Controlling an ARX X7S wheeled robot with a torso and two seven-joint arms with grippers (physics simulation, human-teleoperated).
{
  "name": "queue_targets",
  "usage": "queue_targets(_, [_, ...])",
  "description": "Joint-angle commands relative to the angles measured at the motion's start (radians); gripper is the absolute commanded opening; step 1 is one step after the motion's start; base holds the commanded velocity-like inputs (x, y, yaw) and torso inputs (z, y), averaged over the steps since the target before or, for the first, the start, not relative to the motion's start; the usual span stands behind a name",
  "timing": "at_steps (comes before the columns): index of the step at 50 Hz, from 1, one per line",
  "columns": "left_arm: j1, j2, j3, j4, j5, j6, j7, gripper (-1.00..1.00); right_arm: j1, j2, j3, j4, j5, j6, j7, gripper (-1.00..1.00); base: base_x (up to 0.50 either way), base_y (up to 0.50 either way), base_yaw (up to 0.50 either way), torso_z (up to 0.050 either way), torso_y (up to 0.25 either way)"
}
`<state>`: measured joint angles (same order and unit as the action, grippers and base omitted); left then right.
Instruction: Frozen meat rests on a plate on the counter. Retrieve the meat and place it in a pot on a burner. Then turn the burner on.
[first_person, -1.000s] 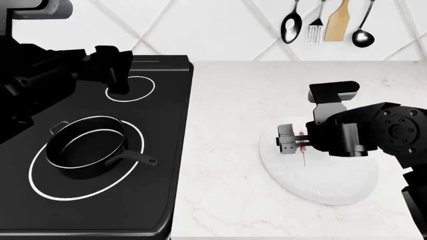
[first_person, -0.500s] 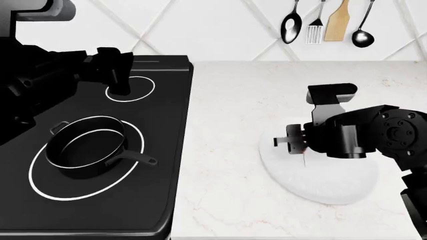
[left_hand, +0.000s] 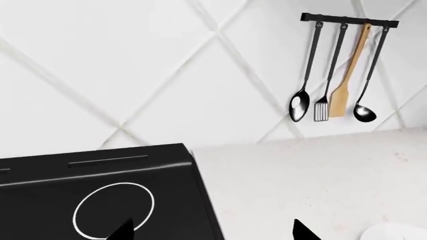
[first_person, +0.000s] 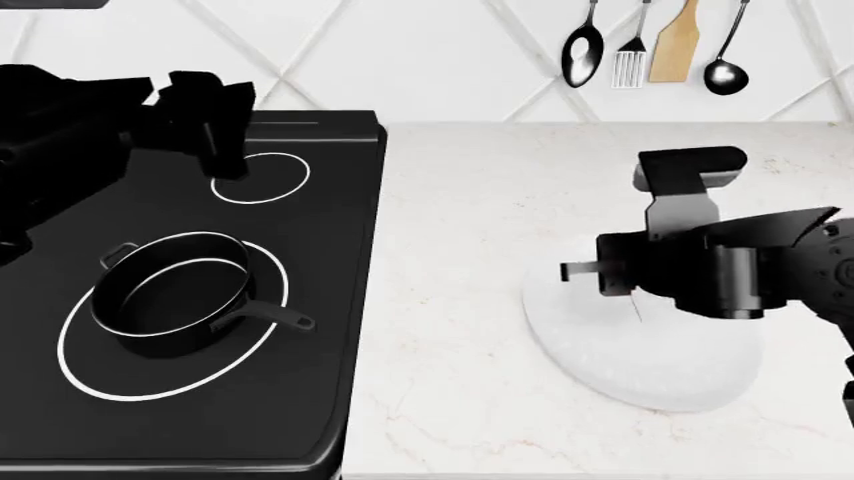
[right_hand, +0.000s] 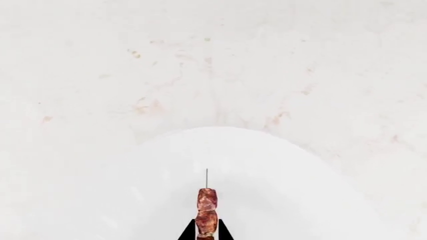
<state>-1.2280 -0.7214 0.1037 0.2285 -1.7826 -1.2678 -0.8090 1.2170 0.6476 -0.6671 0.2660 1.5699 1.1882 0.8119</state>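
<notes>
We see the right gripper (right_hand: 205, 234) pinching the meat (right_hand: 206, 210), a reddish skewered strip held above the plate (right_hand: 133, 200). The plate rests on the counter (first_person: 454, 250); across the counter from the plate, the pot (first_person: 171, 300) sits inside the burner (first_person: 80, 375). Beyond the pot, the left gripper (first_person: 214, 130) appears spread, though its dark tips are hard to read.
</notes>
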Motion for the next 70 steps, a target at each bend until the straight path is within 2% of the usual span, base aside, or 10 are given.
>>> queue_targets(1, [-0.056,-0.050,-0.002,0.056,-0.181,0.020,-0.143,1.00,0.026,0.062,0.083,-0.173,0.091,-0.006,0.104,-1.00,0.00,0.00,0.00,0.000,0.000])
queue_targets(9, [-0.081,-0.087,0.004,0.090,-0.270,0.046,-0.207,1.00,0.044,0.101,0.134,-0.309,0.093,-0.038,0.090,-1.00,0.00,0.00,0.00,0.000,0.000])
queue_targets(20, [-0.094,-0.107,0.007,0.107,-0.302,0.063,-0.228,1.00,0.108,0.105,0.175,-0.409,0.105,-0.060,0.076,-1.00,0.00,0.00,0.00,0.000,0.000])
queue_targets(28, [-0.099,-0.121,0.010,0.118,-0.325,0.075,-0.243,1.00,0.115,0.106,0.184,-0.432,0.135,-0.064,0.096,-1.00,-0.47,0.15,0.00,0.000,0.000])
queue_targets(40, [-0.081,-0.141,-0.007,0.130,-0.329,0.084,-0.235,1.00,0.240,0.073,0.173,-0.486,-0.082,-0.109,-0.064,-1.00,-0.10,0.03,0.00,0.000,0.000])
queue_targets(49, [-0.072,-0.150,-0.013,0.133,-0.327,0.090,-0.229,1.00,0.330,0.048,0.156,-0.515,-0.137,-0.111,-0.126,-1.00,0.00,0.50,0.00,0.000,0.000])
queue_targets(70, [-0.050,-0.158,-0.016,0.133,-0.312,0.099,-0.213,1.00,0.310,0.035,0.142,-0.503,-0.107,-0.104,-0.133,-1.00,0.00,0.50,0.00,0.000,0.000])
